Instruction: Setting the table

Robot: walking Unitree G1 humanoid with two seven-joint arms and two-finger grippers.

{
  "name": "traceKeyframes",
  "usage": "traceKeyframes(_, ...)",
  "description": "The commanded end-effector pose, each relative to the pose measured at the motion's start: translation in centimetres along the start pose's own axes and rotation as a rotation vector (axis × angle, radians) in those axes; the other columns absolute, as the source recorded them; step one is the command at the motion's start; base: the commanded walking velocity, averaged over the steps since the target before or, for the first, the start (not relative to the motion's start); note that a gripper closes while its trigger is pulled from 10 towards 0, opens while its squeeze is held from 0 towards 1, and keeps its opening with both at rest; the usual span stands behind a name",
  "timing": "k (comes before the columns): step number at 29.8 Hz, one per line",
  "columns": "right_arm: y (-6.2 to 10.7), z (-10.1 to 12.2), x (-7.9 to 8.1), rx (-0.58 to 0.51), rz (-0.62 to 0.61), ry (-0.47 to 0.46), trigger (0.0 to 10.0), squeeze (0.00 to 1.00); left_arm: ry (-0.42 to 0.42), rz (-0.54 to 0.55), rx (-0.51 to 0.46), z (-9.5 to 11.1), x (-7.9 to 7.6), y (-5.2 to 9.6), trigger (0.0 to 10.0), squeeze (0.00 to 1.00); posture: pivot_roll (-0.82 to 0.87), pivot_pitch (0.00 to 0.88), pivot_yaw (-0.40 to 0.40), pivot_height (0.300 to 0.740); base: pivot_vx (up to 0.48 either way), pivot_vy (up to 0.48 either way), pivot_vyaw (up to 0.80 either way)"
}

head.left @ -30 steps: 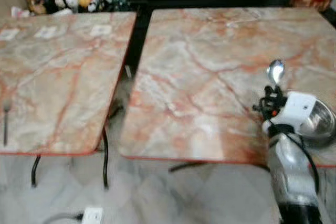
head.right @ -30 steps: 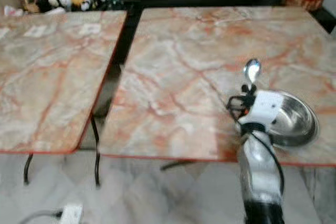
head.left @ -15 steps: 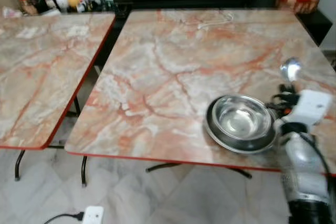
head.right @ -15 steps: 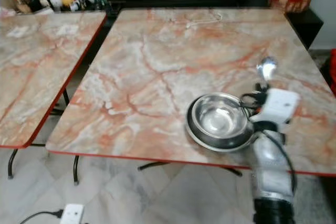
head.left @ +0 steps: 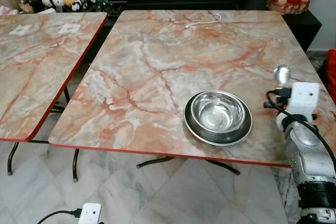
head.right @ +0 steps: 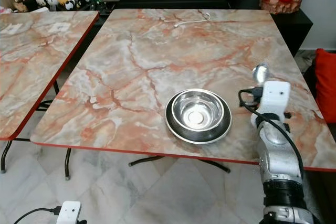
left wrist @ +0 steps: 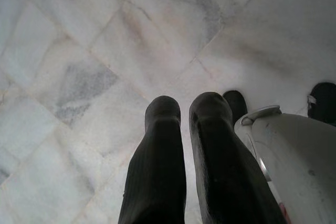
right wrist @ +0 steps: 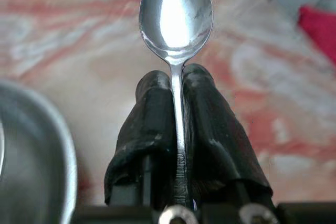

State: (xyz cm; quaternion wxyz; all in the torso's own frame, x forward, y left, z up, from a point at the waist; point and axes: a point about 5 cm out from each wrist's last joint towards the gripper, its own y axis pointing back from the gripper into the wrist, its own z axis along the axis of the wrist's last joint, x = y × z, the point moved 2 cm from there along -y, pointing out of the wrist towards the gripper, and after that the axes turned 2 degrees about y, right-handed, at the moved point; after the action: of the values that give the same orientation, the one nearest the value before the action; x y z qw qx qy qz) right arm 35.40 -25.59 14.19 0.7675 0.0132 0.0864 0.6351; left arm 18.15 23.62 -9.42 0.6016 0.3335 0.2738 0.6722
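Marble-patterned counter (head.left: 157, 66) carries a steel bowl (head.left: 218, 113) on a dark plate (head.left: 195, 128) near its front edge. Right gripper (right wrist: 177, 85) hovers just beside the bowl on its right, fingers (right wrist: 152, 108) clamped on the handle of a spoon (right wrist: 176, 14); the spoon's long axis runs straight out along the fingers, bowl end pointing away toward the counter's far side. Judged: bare counter right of the plate suits placement. Left gripper (left wrist: 184, 109) hangs idle over the floor, fingers together.

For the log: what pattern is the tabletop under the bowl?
Marbled pink-orange and grey veins on the tabletop, red edge; clearest in the left eye view.
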Motion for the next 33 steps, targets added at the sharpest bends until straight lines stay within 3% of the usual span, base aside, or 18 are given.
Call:
traceKeyframes(1, -0.3, -0.2, 0.4, 0.029, 0.021, -0.014, 10.0, 0.00, 0.011, 0.008, 0.038, -1.0, 0.5, 0.3, 10.0, 0.00, -0.10, 0.110, 0.050, 0.740, 0.000, 0.000, 0.00)
traceKeyframes(17, -0.4, -3.2, 0.5, 0.202, 0.058, -0.005, 10.0, 0.00, 0.014, 0.007, 0.051, -1.4, 0.5, 0.4, 10.0, 0.00, -0.10, 0.122, 0.052, 0.740, 0.000, 0.000, 0.00)
traceKeyframes(33, 0.2, -4.7, 0.2, 0.255, 0.024, -0.012, 10.0, 0.00, 0.010, 0.008, 0.055, -1.5, 0.8, 0.4, 10.0, 0.00, -0.10, 0.124, 0.058, 0.740, 0.000, 0.000, 0.00)
